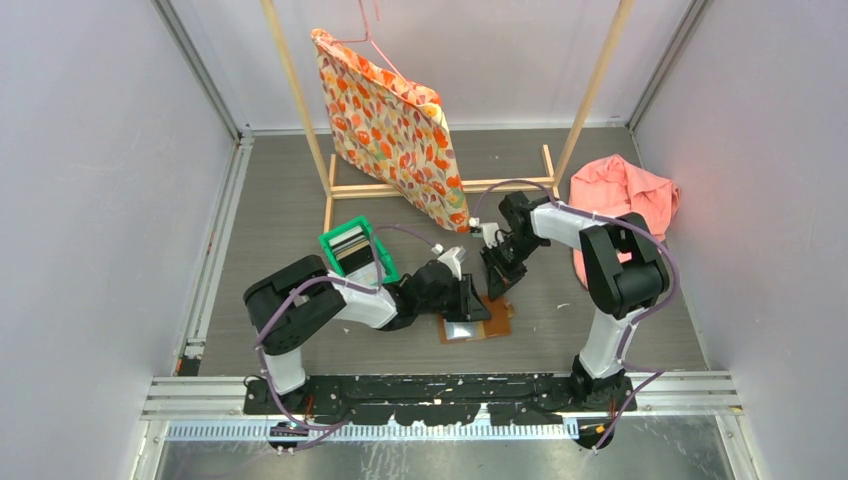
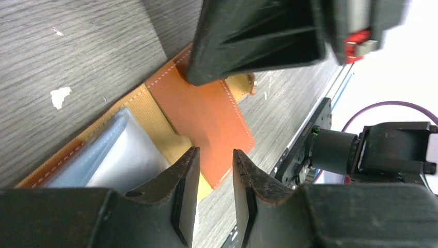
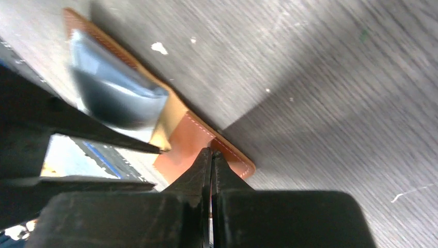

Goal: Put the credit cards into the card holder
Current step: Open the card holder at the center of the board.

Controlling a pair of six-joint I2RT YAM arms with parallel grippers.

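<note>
The card holder (image 1: 492, 322) lies open on the table, brown flap (image 2: 206, 113) to the right and tan pockets (image 2: 150, 111) to the left. A silvery grey credit card (image 2: 124, 160) sits partly in a pocket and shows blurred in the right wrist view (image 3: 111, 93). My left gripper (image 2: 213, 152) hovers low over the holder's near edge, open by a narrow gap with nothing between the fingers. My right gripper (image 3: 210, 152) is shut, its tips resting on the brown flap (image 3: 188, 139). More credit cards (image 1: 352, 243) stand in the green bin.
The green bin (image 1: 375, 272) stands just left of the left wrist. A wooden rack (image 1: 440, 186) with a patterned cloth (image 1: 395, 130) hanging on it stands behind. A pink cloth (image 1: 622, 195) lies at the back right.
</note>
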